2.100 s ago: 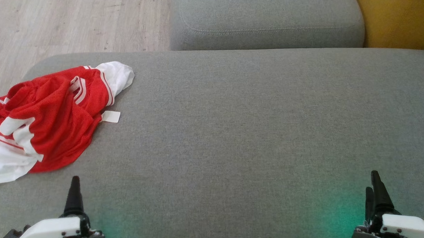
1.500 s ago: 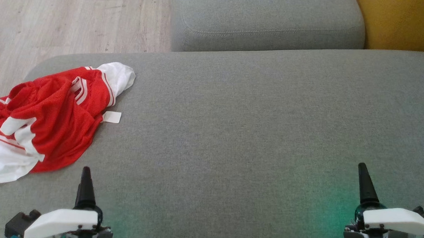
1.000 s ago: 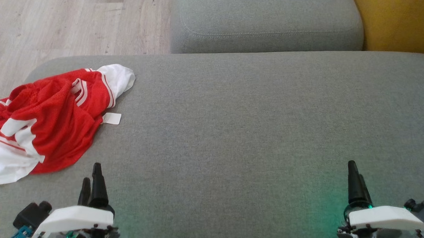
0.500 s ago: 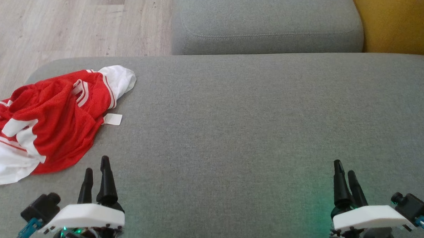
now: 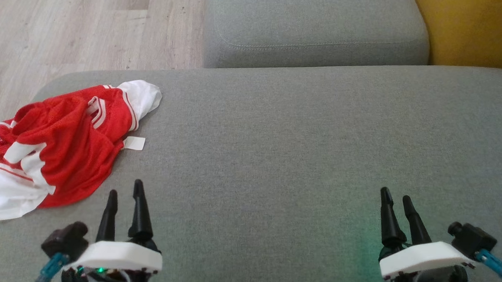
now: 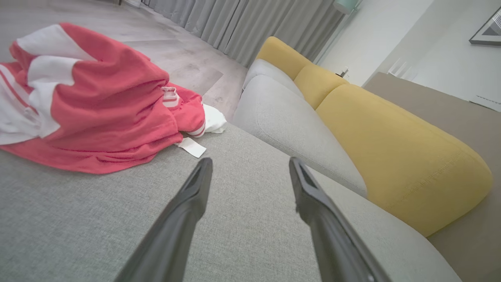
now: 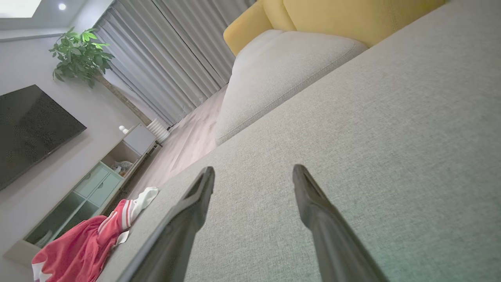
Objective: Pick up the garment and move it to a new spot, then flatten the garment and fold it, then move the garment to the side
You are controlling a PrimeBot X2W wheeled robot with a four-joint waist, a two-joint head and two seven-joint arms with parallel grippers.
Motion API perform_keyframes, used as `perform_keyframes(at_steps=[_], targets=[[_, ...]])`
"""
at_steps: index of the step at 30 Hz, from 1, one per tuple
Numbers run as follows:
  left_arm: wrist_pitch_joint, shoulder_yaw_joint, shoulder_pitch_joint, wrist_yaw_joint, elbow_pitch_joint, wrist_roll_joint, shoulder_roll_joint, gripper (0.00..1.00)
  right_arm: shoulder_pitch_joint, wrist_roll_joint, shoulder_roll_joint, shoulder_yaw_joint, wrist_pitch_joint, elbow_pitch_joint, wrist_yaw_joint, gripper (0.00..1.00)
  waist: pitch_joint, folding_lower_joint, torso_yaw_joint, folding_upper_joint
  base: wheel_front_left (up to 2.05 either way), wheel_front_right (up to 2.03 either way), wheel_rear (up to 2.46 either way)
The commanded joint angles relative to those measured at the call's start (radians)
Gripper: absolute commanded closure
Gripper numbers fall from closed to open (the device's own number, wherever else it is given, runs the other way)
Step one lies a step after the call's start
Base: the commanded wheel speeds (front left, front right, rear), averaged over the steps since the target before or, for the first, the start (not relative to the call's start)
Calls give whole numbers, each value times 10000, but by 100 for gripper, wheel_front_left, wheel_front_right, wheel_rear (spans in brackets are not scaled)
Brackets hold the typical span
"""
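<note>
Grey sofa seat cushion (image 5: 276,150) spreads wide under both claws. The left claw (image 5: 125,187) has its two dark fingers parted and holds nothing. A crumpled red-and-white jersey (image 5: 60,145) lies near it, ahead and off to its left, by the cushion's left edge, with bare fabric between them. The right claw (image 5: 396,194) is likewise spread and empty, well apart from the jersey.

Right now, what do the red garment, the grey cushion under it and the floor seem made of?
The garment: thin sports mesh, probably synthetic; fine dotted weave on the red, limp folds.
The cushion: matte woven upholstery; flecked grey threads show.
The floor: pale planks with grain and seams; wood or laminate, cannot tell.
</note>
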Motion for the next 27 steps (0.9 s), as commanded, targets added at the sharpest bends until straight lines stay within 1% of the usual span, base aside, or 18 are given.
perform_keyframes(at_steps=[1, 17, 27], targets=[[-130, 97, -523, 78, -390, 328, 51, 0, -621, -336, -66, 249, -145, -395, 58, 0, -10, 0, -1, 0, 0, 0, 0], [-605, -179, -565, 397, -491, 2365, 64, 0, -652, -2311, -78, 756, -616, -561, 65, 0, -116, 0, -12, 0, 0, 0, 0], [-902, -278, -475, 460, -492, 3398, 68, 0, -613, -3524, -86, 985, -910, -635, 69, 0, -232, 0, 5, 0, 0, 0, 0]])
